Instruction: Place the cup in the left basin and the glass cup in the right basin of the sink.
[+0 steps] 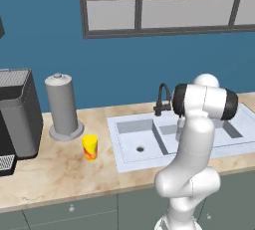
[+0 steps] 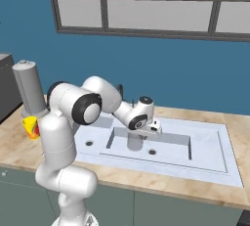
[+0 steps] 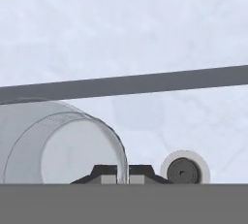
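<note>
The glass cup [image 2: 135, 143], a see-through grey tumbler, hangs low inside the right basin [image 2: 176, 144] of the sink [image 2: 219, 142]. My gripper [image 3: 122, 174] is shut on its rim, one finger inside and one outside the wall of the glass cup [image 3: 58, 143]. The basin's round drain [image 3: 184, 171] lies just right of the fingers. The yellow cup [image 1: 90, 147] with red splashes stands upright on the counter left of the sink [image 1: 115, 147], well apart from the arm; it appears again as the cup [image 2: 31, 127]. The left basin [image 1: 135, 140] holds nothing.
A tall grey cylinder [image 1: 62, 107] on a round base stands behind the yellow cup. A dark coffee machine [image 1: 17, 114] occupies the far left of the counter. The black faucet [image 1: 162, 98] rises behind the divider between the basins. The window sits above on the blue wall.
</note>
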{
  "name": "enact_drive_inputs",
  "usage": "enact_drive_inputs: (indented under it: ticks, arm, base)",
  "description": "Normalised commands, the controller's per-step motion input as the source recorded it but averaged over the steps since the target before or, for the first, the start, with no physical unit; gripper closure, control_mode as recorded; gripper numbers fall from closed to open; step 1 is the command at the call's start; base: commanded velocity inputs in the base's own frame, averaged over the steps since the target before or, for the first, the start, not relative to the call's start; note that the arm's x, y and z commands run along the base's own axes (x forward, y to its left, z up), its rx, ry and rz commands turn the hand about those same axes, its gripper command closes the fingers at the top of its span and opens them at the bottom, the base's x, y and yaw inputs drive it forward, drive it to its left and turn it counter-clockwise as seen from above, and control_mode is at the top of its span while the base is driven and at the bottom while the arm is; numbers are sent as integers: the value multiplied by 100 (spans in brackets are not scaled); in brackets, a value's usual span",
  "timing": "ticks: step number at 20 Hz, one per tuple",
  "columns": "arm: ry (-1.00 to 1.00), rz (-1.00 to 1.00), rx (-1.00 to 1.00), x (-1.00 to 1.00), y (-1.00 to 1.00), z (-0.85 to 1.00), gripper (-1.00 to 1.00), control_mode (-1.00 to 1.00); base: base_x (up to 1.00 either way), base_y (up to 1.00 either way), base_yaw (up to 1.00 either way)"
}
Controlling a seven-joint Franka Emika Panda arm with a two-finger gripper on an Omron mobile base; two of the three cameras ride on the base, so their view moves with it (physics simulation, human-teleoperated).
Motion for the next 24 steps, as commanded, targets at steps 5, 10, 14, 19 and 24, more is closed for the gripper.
enact_drive_inputs:
  ticks: [5,10,14,19,24]
  arm:
    - [0,0,0,7,0,-10,100,-100]
    - [0,0,0,0,0,0,-100,-100]
    - [0,0,0,0,0,0,-100,-100]
    - [0,0,0,0,0,1,-100,-100]
    - [-5,0,0,-6,0,29,-100,-100]
  base:
    - [0,0,0]
    - [0,0,0]
    - [0,0,0]
    - [0,0,0]
    - [0,0,0]
